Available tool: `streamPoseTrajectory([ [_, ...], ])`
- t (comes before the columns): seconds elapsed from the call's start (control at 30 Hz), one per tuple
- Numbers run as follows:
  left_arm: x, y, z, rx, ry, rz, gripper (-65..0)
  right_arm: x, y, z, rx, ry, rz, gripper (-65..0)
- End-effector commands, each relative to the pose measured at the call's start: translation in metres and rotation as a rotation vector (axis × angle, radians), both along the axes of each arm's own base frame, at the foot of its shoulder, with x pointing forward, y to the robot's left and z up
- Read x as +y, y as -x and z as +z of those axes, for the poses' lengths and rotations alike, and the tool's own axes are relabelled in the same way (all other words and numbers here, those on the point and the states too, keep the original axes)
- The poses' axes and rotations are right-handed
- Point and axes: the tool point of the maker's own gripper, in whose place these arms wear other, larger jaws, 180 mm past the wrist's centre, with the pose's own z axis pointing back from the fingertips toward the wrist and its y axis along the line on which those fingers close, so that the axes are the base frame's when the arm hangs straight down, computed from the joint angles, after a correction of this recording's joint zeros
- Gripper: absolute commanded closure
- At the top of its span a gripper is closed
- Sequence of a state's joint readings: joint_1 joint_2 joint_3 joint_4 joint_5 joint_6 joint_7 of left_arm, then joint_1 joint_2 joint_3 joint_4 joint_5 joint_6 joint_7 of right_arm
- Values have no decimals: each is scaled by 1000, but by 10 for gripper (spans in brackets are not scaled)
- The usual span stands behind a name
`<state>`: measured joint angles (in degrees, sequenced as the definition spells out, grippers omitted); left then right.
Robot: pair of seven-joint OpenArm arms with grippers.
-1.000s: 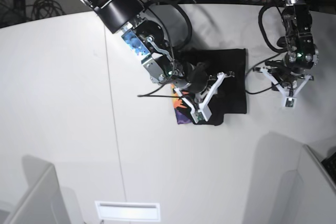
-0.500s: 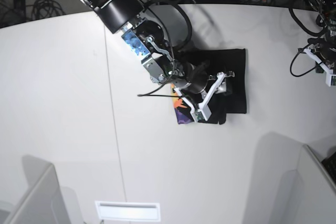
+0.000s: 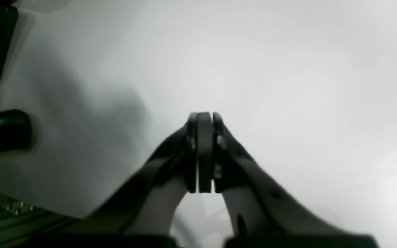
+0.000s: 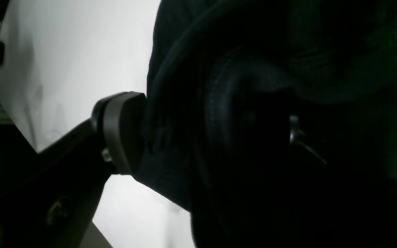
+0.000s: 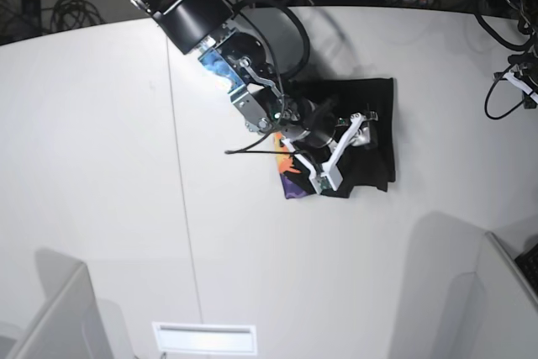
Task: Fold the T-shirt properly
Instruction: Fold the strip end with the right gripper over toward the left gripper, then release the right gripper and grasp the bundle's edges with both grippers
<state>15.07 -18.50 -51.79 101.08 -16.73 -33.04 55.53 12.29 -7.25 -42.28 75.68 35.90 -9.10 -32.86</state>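
While the right tool [image 5: 346,147] sits spread right on the T-shirt [image 5: 374,98] | shirt bulk toward 1 o'clock | left tool [image 3: 201,151] pressed together, way off at 2 o'clock.

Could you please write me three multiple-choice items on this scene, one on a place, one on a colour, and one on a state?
1. Where does the T-shirt lie?
A. hanging off the table's edge
B. on the table under the right gripper
C. held in the air by the left gripper

2. What colour is most of the shirt's cloth?
A. white
B. red
C. black

3. How do the left gripper's jaws stand?
A. shut on nothing
B. wide open
C. shut on the shirt

Answers:
1 B, the base view shows it flat on the white top beneath that gripper.
2 C, only a small orange and purple print breaks the black.
3 A, the left wrist view shows the pads pressed together over bare table.
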Motion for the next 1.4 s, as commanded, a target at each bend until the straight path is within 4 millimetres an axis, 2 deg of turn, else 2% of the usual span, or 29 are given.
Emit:
streamPoseTrajectory([
  [0.0,4,-8,14,-39,-28,-15,0,19,-5,25,-57,-49,37,-459],
  [0.17,4,-8,15,-43,-28,-13,0,42,8,36,-146,-47,131,-459],
  [0.33,5,-7,15,-39,-29,-10,0,50,9,46,-188,-56,160,-461],
  [0.5,5,-7,15,-42,-27,-7,0,70,25,76,-289,-79,270,-461],
  [0.57,5,-8,15,-43,-27,-9,0,70,25,87,-307,-102,266,-461],
  [0.6,5,-8,15,-43,-26,-10,0,65,19,91,-312,-111,245,-461],
  [0.73,2,-9,14,-43,-23,-16,0,35,-1,87,-299,-111,155,-459],
  [0.8,-3,-9,10,-49,-2,-15,0,14,-14,80,-283,-100,93,-438],
  [0.87,-13,-13,10,-84,48,-35,0,-10,-28,76,-270,-101,16,-360],
  [0.9,-19,-16,11,-108,83,-50,0,-26,-37,73,-258,-102,-39,-300],
  [1.03,-43,-18,8,-133,238,-84,0,-92,-59,62,-192,-137,-282,0],
  [1.13,-56,-22,12,-165,311,-107,0,-129,-57,60,-172,-163,-408,0],
  [1.23,-63,-27,15,-196,352,-124,0,-148,-49,62,-174,-176,-461,0],
  [1.3,-74,-31,12,-189,373,-152,-140,-165,-44,58,-174,-153,-488,0],
  [1.37,-89,-35,5,-167,393,-192,-352,-175,-39,51,-166,-130,-496,0],
])
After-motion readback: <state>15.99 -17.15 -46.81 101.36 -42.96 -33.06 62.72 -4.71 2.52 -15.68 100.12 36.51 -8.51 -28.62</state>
